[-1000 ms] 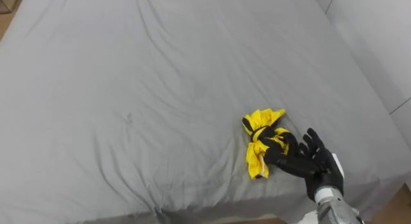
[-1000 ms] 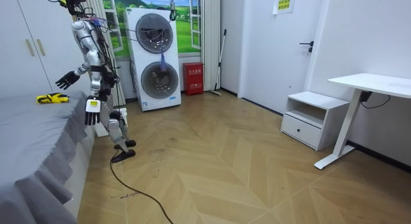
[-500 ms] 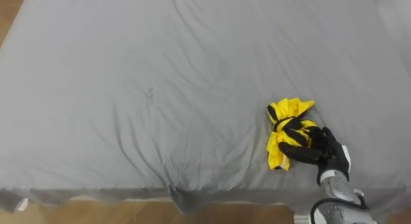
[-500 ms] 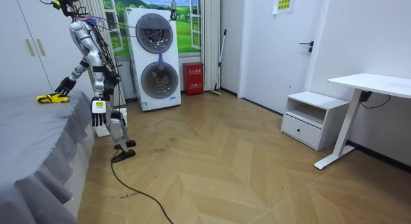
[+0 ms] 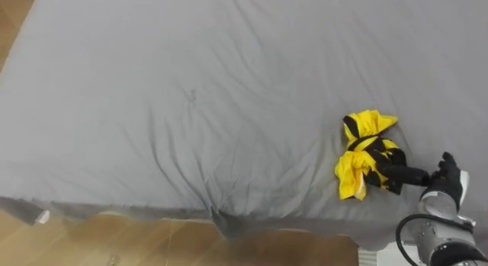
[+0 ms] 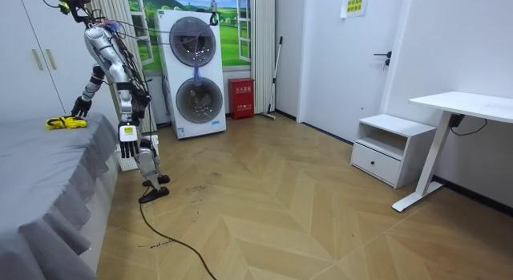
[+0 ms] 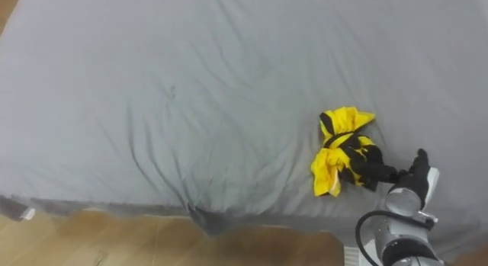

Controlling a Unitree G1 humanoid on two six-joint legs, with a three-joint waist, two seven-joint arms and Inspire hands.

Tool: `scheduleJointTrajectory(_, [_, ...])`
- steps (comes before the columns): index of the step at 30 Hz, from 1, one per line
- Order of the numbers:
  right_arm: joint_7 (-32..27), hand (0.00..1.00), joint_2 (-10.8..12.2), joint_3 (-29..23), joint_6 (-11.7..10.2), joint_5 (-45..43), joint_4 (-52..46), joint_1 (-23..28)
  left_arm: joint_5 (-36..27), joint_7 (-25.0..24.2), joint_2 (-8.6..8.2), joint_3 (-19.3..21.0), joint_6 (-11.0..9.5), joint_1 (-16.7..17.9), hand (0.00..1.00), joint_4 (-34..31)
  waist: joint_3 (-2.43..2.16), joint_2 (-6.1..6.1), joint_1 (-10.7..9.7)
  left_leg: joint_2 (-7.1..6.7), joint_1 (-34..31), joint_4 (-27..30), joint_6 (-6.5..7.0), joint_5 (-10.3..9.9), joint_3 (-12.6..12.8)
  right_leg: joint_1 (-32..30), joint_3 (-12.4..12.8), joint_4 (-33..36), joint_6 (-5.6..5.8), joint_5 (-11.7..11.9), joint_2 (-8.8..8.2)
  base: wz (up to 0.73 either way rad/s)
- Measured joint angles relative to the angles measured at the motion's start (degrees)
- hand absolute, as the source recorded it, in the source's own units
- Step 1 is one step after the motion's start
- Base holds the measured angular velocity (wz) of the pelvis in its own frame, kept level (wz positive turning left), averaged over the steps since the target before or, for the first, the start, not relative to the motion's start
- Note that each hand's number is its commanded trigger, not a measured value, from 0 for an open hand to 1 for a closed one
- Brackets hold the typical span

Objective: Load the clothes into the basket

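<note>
Clothes (image 5: 364,155): a yellow-black bundle on the grey bed (image 5: 191,91) near its edge, with nothing around it. Right hand (image 5: 446,182) is beside it, fingers (image 5: 404,173) stretched straight and tips touching its dark fold. The room view adds the left hand (image 6: 126,135) hanging at the robot's side and washers (image 6: 196,71) behind.

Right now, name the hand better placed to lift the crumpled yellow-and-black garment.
Right. The right hand touches the crumpled yellow-and-black garment on the grey bed; the left hand hangs at the robot's side.
</note>
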Motion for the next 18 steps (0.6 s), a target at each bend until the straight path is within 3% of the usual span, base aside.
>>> scheduleJointTrajectory(1, [0.0,0.51,-0.1,0.1,0.0,-0.7,0.1,-0.2,0.0,0.0,0.03,-0.1,0.0,-0.2,0.0,0.0,0.02,0.02,0.0,-0.03,-0.3,0.0,0.06,0.1,0.0,-0.3,0.0,0.1,0.01,0.0,-0.06,0.0])
scheduleJointTrajectory(2, [0.0,0.33,-0.1,0.1,0.0,-1.0,0.2,-0.3,0.0,0.0,0.03,-0.1,0.0,-0.2,0.0,0.0,0.05,0.04,0.0,-0.04,-0.4,0.0,0.08,0.1,0.0,-0.4,0.0,0.1,0.03,0.0,-0.07,0.0])
scheduleJointTrajectory(4, [0.2,0.35,-0.1,0.1,0.4,-2.7,0.4,-0.4,0.0,0.0,0.03,-0.1,0.0,-0.2,0.0,0.0,0.12,0.05,0.0,-0.09,-0.5,0.0,0.11,0.1,0.0,-0.6,0.0,0.1,0.05,0.0,-0.13,0.0])
scheduleJointTrajectory(8, [1.1,0.18,-0.5,2.3,0.4,-2.7,0.4,-0.5,0.0,0.0,0.07,-0.1,0.1,-0.6,0.0,0.0,0.23,0.23,0.2,-0.1,-1.3,0.0,0.12,0.1,0.0,-1.3,0.0,0.0,0.07,0.1,-0.15,0.0])
scheduleJointTrajectory(11, [2.8,0.11,-0.8,3.8,0.4,-2.7,0.4,-0.6,0.0,0.0,0.11,-0.1,0.1,-0.9,0.0,0.0,0.26,0.36,0.5,-0.09,-2.2,0.0,0.12,0.2,0.1,-2.4,0.1,0.2,0.06,0.1,-0.14,-0.02])
scheduleJointTrajectory(13, [3.5,0.09,-1.1,4.8,0.5,-3.0,0.7,-0.6,0.0,0.0,0.08,-0.5,0.1,-1.3,0.0,0.0,0.31,0.47,1.5,-0.08,-2.2,0.0,0.12,0.2,0.3,-2.6,0.7,0.3,0.07,0.1,-0.13,-0.11])
scheduleJointTrajectory(18, [4.9,0.07,-1.3,7.8,0.6,-3.0,-0.3,-0.6,0.0,0.1,0.32,-2.2,0.1,-1.6,0.0,0.1,0.4,0.78,1.7,-0.07,-2.2,0.0,0.09,0.2,0.3,-2.6,0.6,0.1,0.08,0.1,-0.07,-0.02])
